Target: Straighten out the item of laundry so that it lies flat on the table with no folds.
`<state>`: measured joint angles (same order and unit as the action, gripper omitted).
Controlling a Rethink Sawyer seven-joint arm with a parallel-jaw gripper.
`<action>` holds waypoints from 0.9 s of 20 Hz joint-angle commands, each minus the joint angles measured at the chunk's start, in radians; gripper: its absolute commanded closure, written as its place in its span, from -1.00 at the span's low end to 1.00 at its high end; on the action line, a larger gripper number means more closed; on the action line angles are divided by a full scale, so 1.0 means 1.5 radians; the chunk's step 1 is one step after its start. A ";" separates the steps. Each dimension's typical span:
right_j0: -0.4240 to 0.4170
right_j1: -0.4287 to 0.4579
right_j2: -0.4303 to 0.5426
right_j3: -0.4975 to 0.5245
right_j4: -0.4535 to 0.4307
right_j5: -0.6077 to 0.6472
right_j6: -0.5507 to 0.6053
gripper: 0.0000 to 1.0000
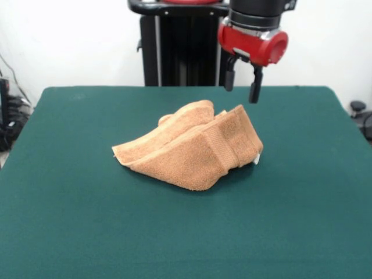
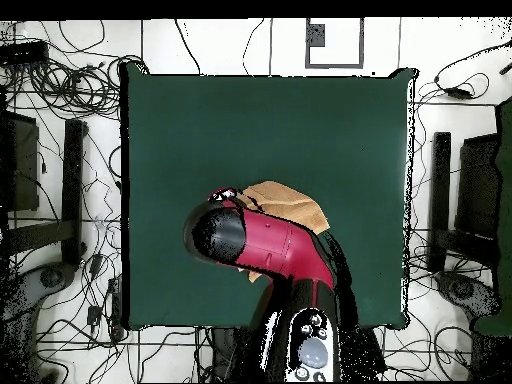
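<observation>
- The red and black arm (image 1: 254, 26) is reaching down from above, wrist pointing downward.
- The gripper (image 1: 241, 82) is hanging with its two dark fingers (image 1: 254, 87) parted, holding nothing.

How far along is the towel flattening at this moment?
Nothing looks done: the towel sits bunched and folded over itself on the table. The gripper hangs above its right end with fingers apart, holding nothing. Grasping, spreading and smoothing all remain.
</observation>
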<state>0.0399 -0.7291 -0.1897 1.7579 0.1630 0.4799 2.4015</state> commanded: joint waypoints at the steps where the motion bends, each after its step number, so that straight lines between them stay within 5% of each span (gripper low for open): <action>1: 0.000 0.057 0.042 -0.010 0.024 0.033 0.092 -1.00; 18: -0.009 0.089 0.053 -0.038 0.026 0.006 0.085 -1.00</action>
<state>0.0261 -0.6742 -0.1894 1.7444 0.1630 0.4799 2.4015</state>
